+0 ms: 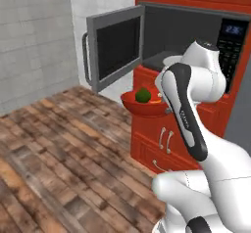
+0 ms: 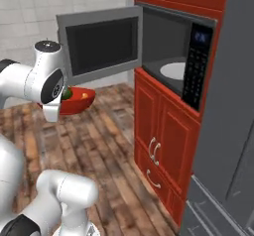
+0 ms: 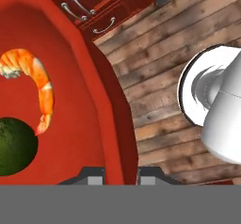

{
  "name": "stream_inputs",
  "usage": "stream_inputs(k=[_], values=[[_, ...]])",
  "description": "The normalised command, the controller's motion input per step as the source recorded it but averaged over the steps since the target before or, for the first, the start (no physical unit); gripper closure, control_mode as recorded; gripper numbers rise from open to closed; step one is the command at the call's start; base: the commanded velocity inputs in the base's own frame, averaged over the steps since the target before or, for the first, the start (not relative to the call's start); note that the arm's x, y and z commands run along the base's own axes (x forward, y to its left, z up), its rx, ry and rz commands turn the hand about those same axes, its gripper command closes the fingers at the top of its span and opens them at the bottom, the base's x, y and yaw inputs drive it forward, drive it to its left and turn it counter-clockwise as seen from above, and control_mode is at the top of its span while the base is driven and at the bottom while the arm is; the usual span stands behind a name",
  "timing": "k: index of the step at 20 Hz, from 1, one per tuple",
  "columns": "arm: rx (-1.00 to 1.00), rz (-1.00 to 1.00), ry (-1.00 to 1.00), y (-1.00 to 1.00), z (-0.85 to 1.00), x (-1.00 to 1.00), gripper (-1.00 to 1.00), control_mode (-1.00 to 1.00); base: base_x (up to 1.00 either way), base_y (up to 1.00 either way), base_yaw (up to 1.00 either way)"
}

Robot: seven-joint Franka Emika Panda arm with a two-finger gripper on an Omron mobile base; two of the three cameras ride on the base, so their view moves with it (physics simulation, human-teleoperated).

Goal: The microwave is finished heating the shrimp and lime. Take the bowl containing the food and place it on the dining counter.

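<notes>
Hanging in the air over the brown wooden plank floor, the shallow red-orange round bowl sits just outside the large built-in grey steel microwave, well clear of its cavity and in front of the red lower cabinets. The pincer is pressed together on the bowl's rim, one small dark finger tip inside the wall and the other outside it, as the hand view shows at its bottom edge. Inside the bowl lie the small round dark green lime and the curved orange-pink shrimp, close together, the shrimp's tail nearly touching the lime; from the left base view the lime shows above the bowl's rim with a bit of orange beside it. In the right base view the bowl shows partly behind the white arm's wrist, below the open dark glass microwave door, which is swung wide to the left. A flat white round plate rests on the microwave floor, and the black keypad panel with its blue display stands at the right side of the opening. A tall grey fridge flanks the cabinets on the right.
</notes>
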Motion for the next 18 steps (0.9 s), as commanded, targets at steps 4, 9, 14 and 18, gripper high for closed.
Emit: stream_inputs(k=[4, 9, 14, 18], values=[[0.0, 0.0, 0.0, 0.0, 0.0, 0.0, 1.0, 1.0, 0.0, -0.23, 1.0], [0.0, 0.0, 0.0, 0.0, 0.0, 0.0, 1.0, 1.0, 0.0, -0.16, 1.0], [0.0, 0.0, 0.0, 0.0, 0.0, 0.0, 1.0, 1.0, 0.0, -0.17, 0.99], [0.0, 0.0, 0.0, 0.0, 0.0, 0.0, 1.0, 1.0, 0.02, -0.24, 0.92]])
